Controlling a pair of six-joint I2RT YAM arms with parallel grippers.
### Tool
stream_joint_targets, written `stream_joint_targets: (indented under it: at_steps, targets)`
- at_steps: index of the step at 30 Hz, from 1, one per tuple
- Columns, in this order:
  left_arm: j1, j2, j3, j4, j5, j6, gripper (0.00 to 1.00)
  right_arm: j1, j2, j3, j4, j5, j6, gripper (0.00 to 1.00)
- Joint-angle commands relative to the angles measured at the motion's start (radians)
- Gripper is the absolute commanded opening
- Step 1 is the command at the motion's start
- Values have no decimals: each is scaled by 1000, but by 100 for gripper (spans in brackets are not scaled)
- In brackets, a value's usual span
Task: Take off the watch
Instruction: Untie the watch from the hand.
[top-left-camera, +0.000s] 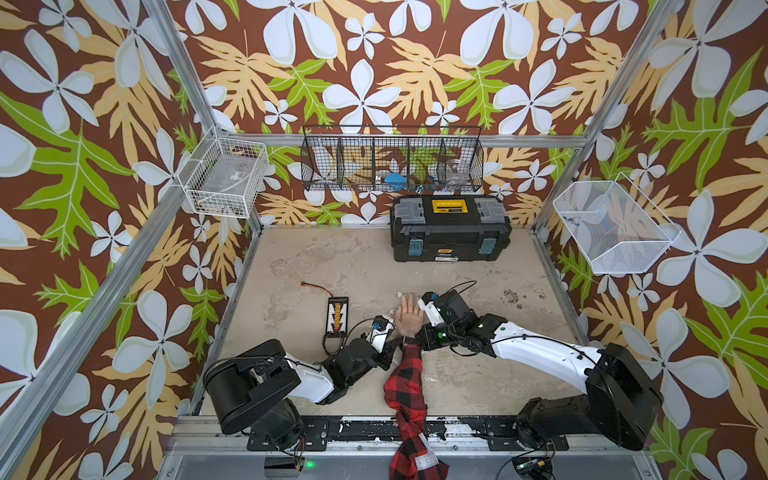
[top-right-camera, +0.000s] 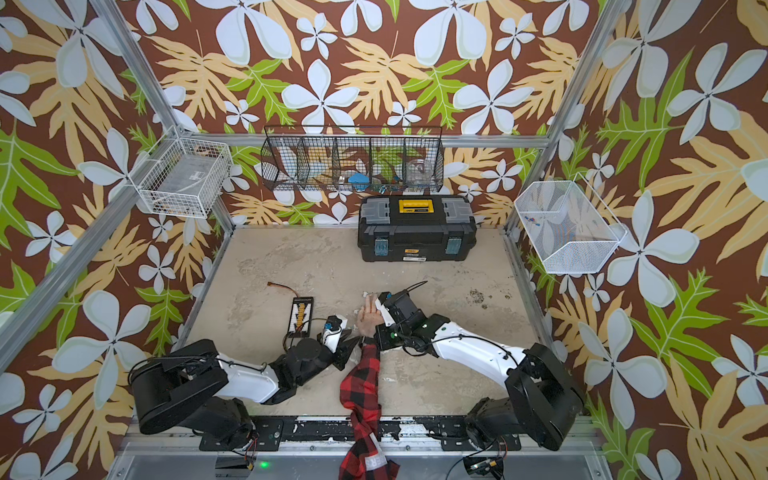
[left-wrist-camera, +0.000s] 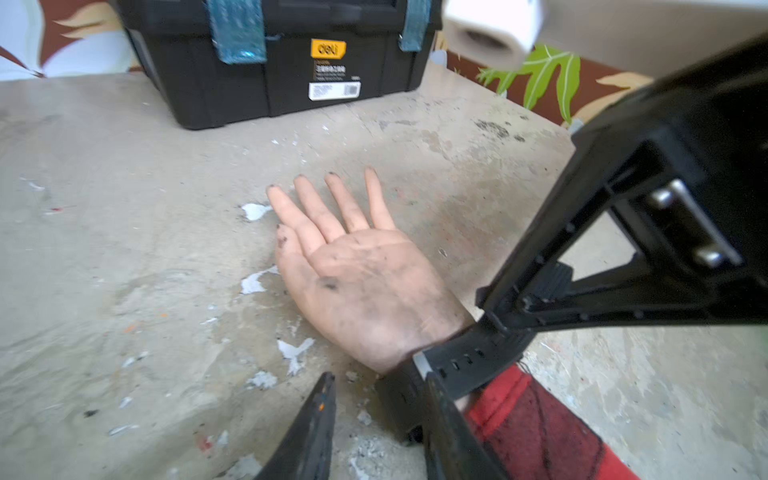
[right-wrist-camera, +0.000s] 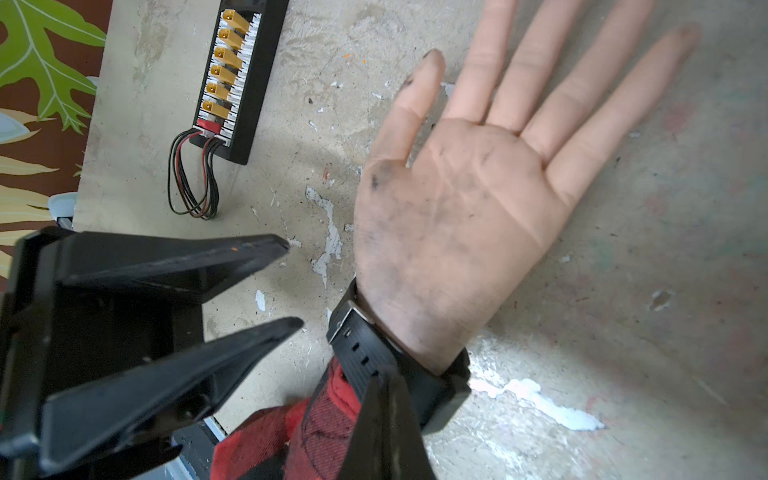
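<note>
A rubber hand (top-left-camera: 409, 318) lies palm up, its forearm in a red plaid sleeve (top-left-camera: 405, 386). The black watch (right-wrist-camera: 361, 345) is strapped round the wrist, seen in both top views (top-right-camera: 365, 340) and the left wrist view (left-wrist-camera: 469, 357). My right gripper (right-wrist-camera: 384, 374) is shut on the watch strap's free end, pinching it at the sleeve side of the wrist (left-wrist-camera: 492, 322). My left gripper (left-wrist-camera: 380, 376) stands open at the thumb side of the wrist. Its tips (right-wrist-camera: 293, 283) are a short gap from the buckle, with nothing held.
A black board with yellow connectors (top-left-camera: 337, 313) and looped wires lies left of the hand. A black toolbox (top-left-camera: 451, 228) stands at the back. Wire baskets (top-left-camera: 392, 160) hang on the walls. Both arms crowd the wrist from either side.
</note>
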Motion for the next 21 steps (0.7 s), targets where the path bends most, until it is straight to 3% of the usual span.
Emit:
stream_joint_targets:
  at_steps: [1,11,21]
  targets:
    - [-2,-24,-23,27,-65,17,38,-2,-1,4,-51,-18,-17,4]
    - [-32,28,-124,207,47,44,41,-3,15,7,-33,-20,-10,4]
    - [-58,157,-100,359,19,46,42,-2,7,5,-37,-20,-4,4]
